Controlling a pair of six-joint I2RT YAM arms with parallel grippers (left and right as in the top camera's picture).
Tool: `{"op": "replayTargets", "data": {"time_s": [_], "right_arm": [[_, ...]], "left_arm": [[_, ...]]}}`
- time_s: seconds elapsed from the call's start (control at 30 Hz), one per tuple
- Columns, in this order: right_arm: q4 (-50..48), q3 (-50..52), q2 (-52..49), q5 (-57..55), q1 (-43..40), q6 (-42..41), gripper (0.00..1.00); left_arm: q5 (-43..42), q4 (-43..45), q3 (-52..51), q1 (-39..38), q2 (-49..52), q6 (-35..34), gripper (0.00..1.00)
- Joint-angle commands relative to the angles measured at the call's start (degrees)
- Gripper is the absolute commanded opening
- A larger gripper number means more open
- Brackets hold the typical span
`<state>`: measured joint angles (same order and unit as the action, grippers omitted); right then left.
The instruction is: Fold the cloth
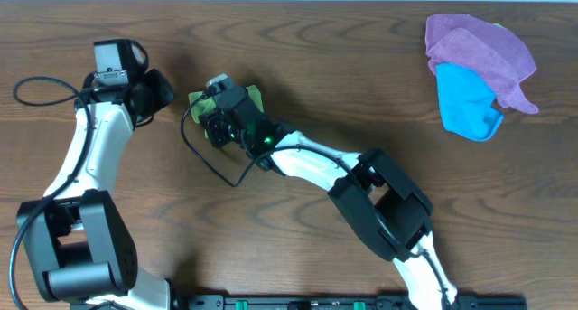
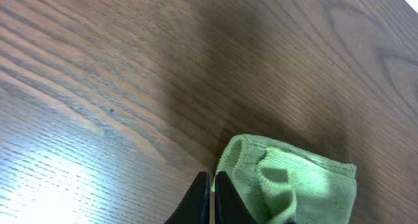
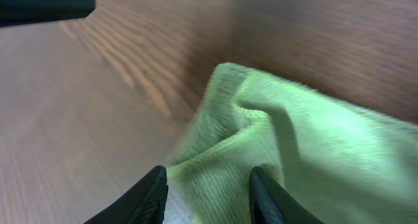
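The cloth (image 1: pixel 256 97) is a small light yellow-green bundle lying folded on the wooden table, mostly hidden under my right wrist in the overhead view. The right gripper (image 3: pixel 208 175) hovers right over it, jaws apart, with the cloth's ribbed surface (image 3: pixel 313 152) showing between and beyond the fingers; nothing is pinched. My left gripper (image 2: pixel 213 178) is shut and empty, its tips just left of the cloth's rolled edge (image 2: pixel 307 181). From above, the left gripper (image 1: pixel 163 89) sits a short way to the left of the cloth.
A purple cloth (image 1: pixel 479 48) lies over a bright blue cloth (image 1: pixel 465 102) at the far right. A black cable (image 1: pixel 212 161) loops from the right wrist over the right arm. Another cable loop (image 1: pixel 41 91) lies at the left edge.
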<state>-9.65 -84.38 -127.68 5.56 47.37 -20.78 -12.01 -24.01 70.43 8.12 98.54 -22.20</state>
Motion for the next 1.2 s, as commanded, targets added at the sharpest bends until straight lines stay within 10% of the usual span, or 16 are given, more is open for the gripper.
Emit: {"op": "replayTargets", "data": {"time_s": [0.0, 0.97, 1.17], "right_arm": [[0.5, -1.1, -0.8, 2.5, 1.0, 0.2, 0.41], [13.2, -1.1, 9.1, 8.2, 2.2, 0.3, 0.58], [22.3, -1.1, 14.7, 6.5, 0.0, 2.5, 0.7]], "left_arm": [[0.4, -0.2, 1.3, 1.7, -2.0, 1.0, 0.06], [-0.3, -0.2, 1.4, 4.0, -5.9, -0.1, 0.06], [-0.5, -1.0, 1.4, 4.0, -7.2, -1.8, 0.19]]}}
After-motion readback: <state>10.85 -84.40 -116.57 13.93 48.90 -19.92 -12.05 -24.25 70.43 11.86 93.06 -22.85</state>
